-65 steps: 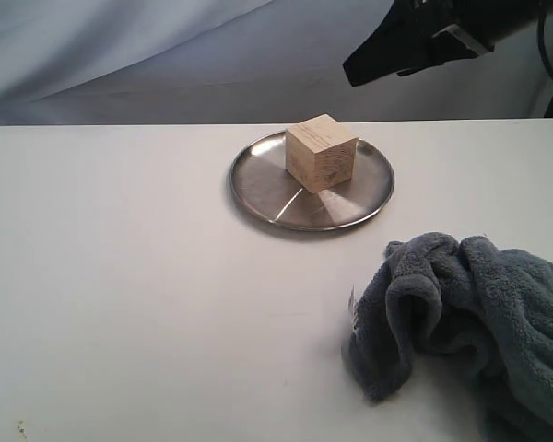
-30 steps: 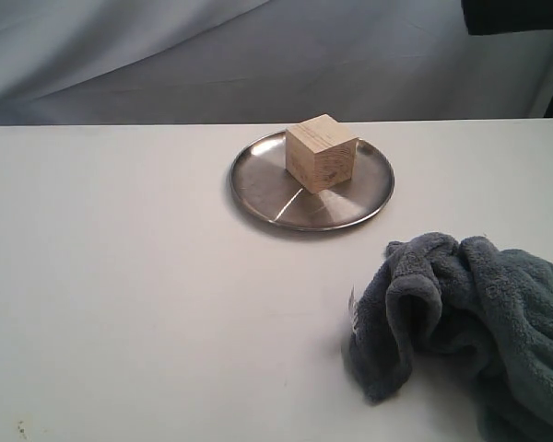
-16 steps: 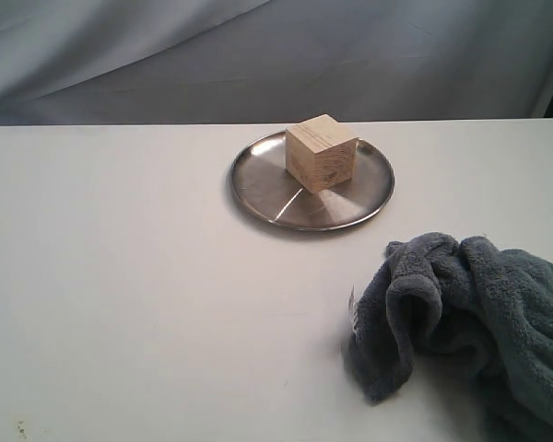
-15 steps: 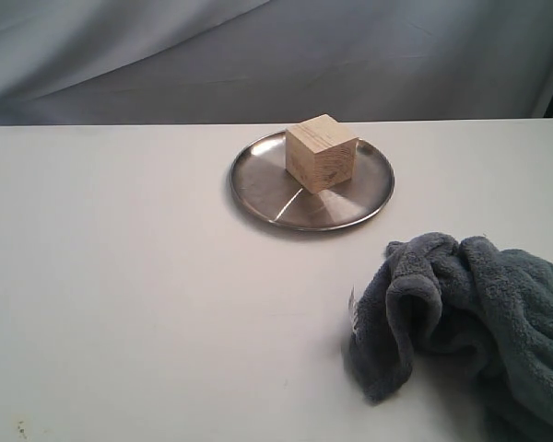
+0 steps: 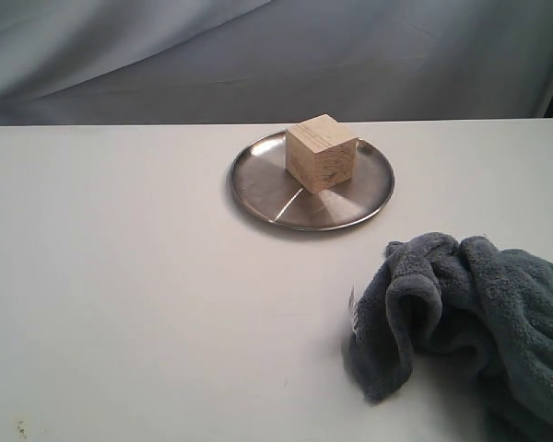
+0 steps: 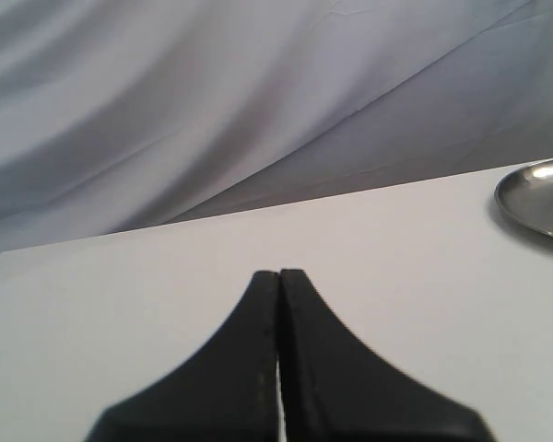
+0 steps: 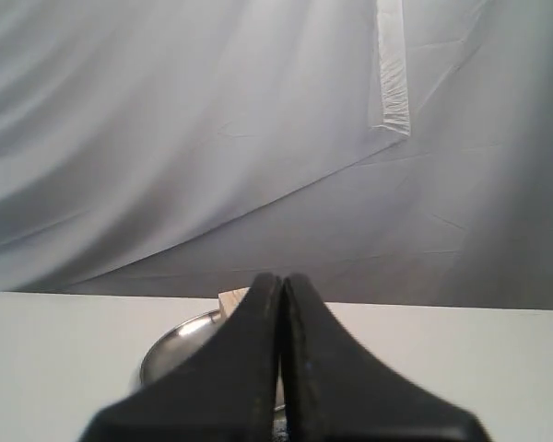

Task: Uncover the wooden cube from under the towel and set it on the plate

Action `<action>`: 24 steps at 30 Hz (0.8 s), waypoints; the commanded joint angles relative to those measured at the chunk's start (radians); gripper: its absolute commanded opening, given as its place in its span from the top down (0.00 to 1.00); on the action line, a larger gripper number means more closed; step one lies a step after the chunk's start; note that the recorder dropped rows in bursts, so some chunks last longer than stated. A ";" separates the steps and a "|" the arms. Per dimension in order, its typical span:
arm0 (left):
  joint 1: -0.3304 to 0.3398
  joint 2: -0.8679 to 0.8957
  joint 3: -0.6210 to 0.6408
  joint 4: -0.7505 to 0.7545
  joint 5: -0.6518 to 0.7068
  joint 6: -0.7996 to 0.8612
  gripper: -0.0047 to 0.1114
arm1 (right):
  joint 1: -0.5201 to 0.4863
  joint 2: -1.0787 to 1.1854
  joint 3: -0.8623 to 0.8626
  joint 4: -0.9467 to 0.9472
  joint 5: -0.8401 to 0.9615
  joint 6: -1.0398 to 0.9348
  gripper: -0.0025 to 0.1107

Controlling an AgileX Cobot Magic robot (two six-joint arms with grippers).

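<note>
The pale wooden cube (image 5: 321, 153) stands on the round steel plate (image 5: 258, 189) at the middle back of the white table. The blue-grey towel (image 5: 470, 322) lies bunched at the front right, apart from the plate. Neither gripper shows in the exterior view. In the left wrist view my left gripper (image 6: 279, 274) is shut and empty, with the plate's rim (image 6: 535, 198) off to one side. My right gripper (image 7: 281, 278) is shut and empty too; behind its fingers show part of the plate (image 7: 180, 345) and a corner of the cube (image 7: 232, 299).
A grey cloth backdrop (image 5: 258, 55) hangs behind the table's far edge. The white tabletop (image 5: 120, 276) stretches to the left and front of the plate. A small white label (image 5: 353, 308) sticks out at the towel's left edge.
The right arm, seen at the top right 2.2 s ago, has drawn up and out of the exterior view. Cube, plate and towel have not moved.
</note>
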 commanded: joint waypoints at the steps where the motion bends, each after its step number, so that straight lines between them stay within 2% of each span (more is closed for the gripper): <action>1: 0.001 -0.003 0.002 -0.009 -0.003 -0.002 0.96 | -0.007 0.000 0.006 -0.033 -0.023 0.020 0.98; 3: 0.001 -0.003 0.002 -0.009 -0.003 -0.002 0.96 | -0.007 0.000 0.006 -0.155 -0.056 0.138 0.98; 8: 0.001 -0.003 0.002 -0.009 -0.003 -0.002 0.96 | -0.007 0.000 0.006 -0.626 -0.100 0.719 0.98; 12: 0.001 -0.003 0.002 -0.009 -0.003 -0.002 0.96 | -0.007 0.000 0.006 -0.819 -0.105 0.938 0.98; 16: 0.001 -0.003 0.002 -0.009 -0.003 -0.002 0.96 | -0.005 0.000 0.006 -0.781 -0.105 0.884 0.98; 22: 0.001 -0.003 0.002 -0.009 -0.003 -0.002 0.96 | -0.005 0.000 0.006 -0.433 -0.098 0.444 0.98; 24: 0.001 -0.003 0.002 -0.009 -0.003 -0.002 0.96 | -0.005 0.000 0.006 -0.409 -0.098 0.407 0.98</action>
